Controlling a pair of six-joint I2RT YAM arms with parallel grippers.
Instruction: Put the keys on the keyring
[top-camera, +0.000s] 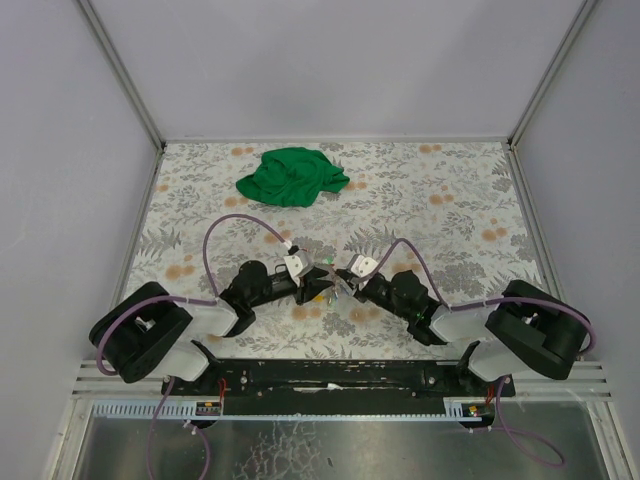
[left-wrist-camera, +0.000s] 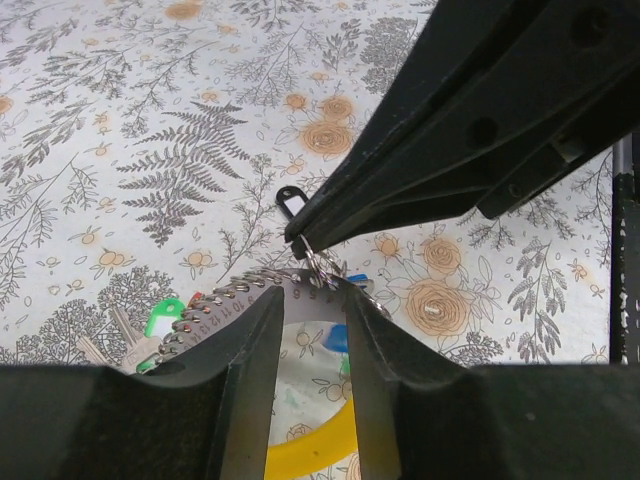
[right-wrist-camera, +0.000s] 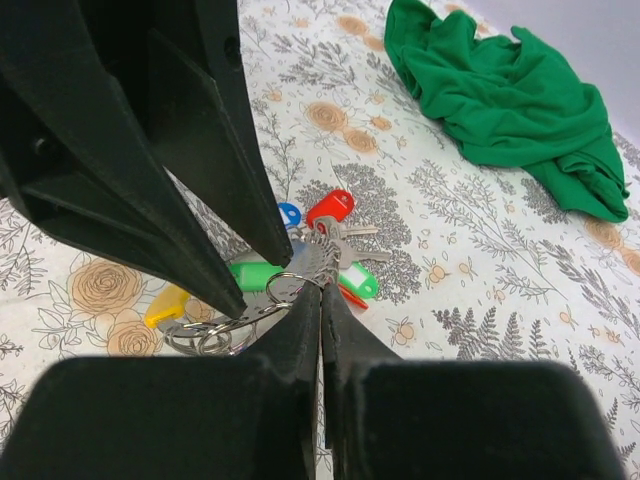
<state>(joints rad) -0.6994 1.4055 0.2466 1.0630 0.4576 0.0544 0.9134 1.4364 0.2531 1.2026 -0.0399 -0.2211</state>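
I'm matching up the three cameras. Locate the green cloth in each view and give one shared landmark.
Top external: green cloth upper centre, at the far side of the table.
Left wrist: not in it.
Right wrist: upper right.
Shared landmark: the keys, bunched, with bright plastic heads.

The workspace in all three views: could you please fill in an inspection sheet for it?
Surface: table with a floral cover.
Job's things: keys bunched together, with green, red, blue and yellow heads; keyring among them.
Clutter: green cloth crumpled at the far side; small black tag lying apart from the bunch.
Grippers: right gripper pinched shut on the keyring; left gripper at the bunch, its grip unclear.
Cables: purple cables looping over each arm, away from the keys.
Surroundings: pale walls on three sides.
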